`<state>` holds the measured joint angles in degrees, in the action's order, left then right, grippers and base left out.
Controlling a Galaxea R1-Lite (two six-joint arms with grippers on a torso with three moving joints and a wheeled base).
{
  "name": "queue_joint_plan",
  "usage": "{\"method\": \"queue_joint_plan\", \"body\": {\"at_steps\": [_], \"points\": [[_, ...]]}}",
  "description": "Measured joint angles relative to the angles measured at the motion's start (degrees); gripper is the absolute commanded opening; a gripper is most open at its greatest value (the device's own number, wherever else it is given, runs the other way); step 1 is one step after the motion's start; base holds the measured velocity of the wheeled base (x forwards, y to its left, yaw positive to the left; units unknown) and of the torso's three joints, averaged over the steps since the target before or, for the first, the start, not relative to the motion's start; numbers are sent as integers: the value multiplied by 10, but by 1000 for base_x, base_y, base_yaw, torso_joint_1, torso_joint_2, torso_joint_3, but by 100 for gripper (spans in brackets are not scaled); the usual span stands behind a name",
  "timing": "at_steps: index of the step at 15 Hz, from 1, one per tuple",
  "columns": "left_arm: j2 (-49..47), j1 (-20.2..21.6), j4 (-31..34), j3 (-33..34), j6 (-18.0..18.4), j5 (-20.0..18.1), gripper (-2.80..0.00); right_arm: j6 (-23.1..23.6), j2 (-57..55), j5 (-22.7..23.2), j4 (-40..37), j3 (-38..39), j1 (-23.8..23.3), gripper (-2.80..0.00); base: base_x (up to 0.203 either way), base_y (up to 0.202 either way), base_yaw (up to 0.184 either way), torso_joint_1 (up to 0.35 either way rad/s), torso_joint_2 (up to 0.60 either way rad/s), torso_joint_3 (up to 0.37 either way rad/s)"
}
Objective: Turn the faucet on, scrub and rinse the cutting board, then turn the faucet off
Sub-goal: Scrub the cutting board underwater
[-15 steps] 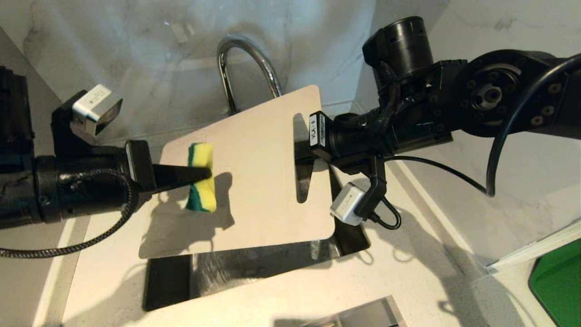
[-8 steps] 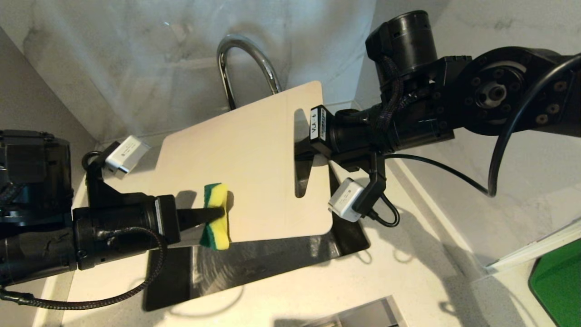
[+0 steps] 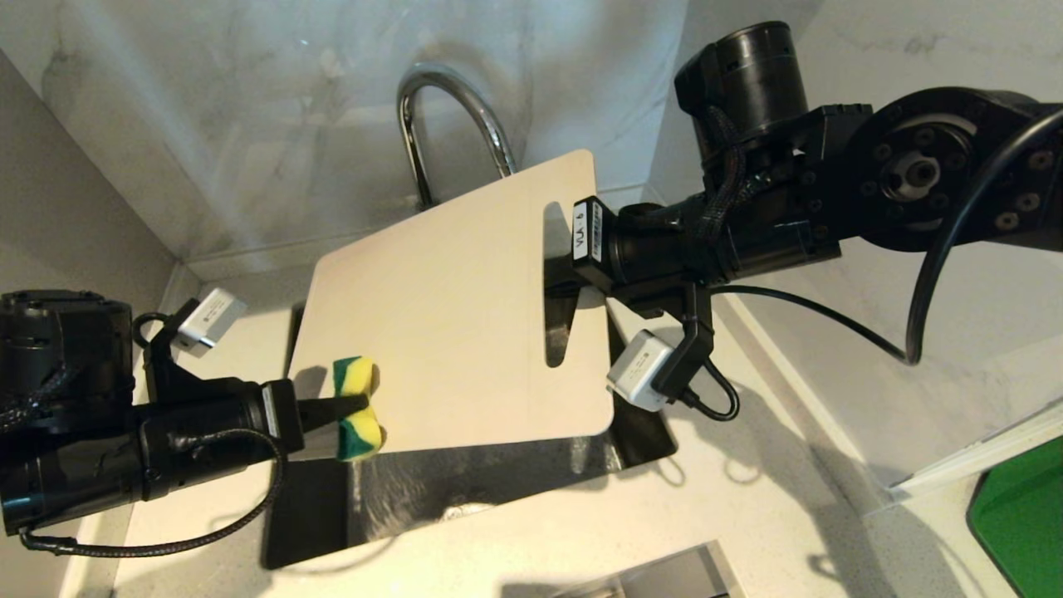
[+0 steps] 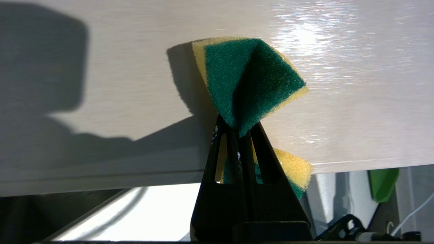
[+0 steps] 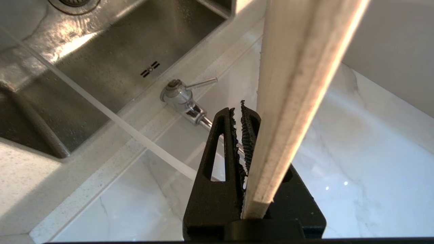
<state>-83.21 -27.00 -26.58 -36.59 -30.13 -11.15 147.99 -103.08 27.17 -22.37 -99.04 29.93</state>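
Note:
The cream-white cutting board [image 3: 465,316] hangs tilted over the sink, with my right gripper [image 3: 558,286] shut on its edge by the slot handle. In the right wrist view the board [image 5: 298,84] runs edge-on past that gripper [image 5: 239,113]. My left gripper [image 3: 363,404] is shut on a yellow and green sponge [image 3: 353,375], pressed against the board's near left corner. The left wrist view shows the sponge [image 4: 251,78] pinched in the left gripper [image 4: 239,130] against the board [image 4: 101,84]. The chrome faucet [image 3: 448,100] arches behind the board. Its base and lever [image 5: 179,96] show below.
The steel sink [image 3: 498,482] lies under the board, set in a pale speckled counter [image 3: 747,515]. A pale translucent streak like running water [image 5: 112,115] crosses above the basin [image 5: 101,61]. A green flat object [image 3: 1021,515] sits at the far right. Marble walls close in behind.
My left gripper has carried the sponge from the board's upper left part down its face to the near left corner. The board has barely shifted in the right gripper.

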Motion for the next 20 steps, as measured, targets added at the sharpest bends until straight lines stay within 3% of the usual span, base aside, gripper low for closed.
{"method": "queue_joint_plan", "body": {"at_steps": [5, 9, 12, 17, 20], "points": [[-3, 116, -28, 57, 33, -80, -280, 0, 12, 0, 10, 17, 0, -280, 0, 0, 0, 0, 0, 0], [-8, 227, -30, 80, 79, -149, -280, -1, 18, 0, 10, 19, 0, -280, 0, 0, 0, 0, 0, 0], [-14, 288, -31, 95, 109, -190, -280, -1, 23, 0, 10, 25, 0, -280, 0, 0, 0, 0, 0, 0], [-21, 322, -45, 82, 105, -197, -280, -1, 26, 0, 12, 33, 0, -280, 0, 0, 0, 0, 0, 0], [-7, 323, -36, 23, 48, -197, -280, -1, 26, 0, 29, 60, 0, -280, 0, 0, 0, 0, 0, 0]]}}
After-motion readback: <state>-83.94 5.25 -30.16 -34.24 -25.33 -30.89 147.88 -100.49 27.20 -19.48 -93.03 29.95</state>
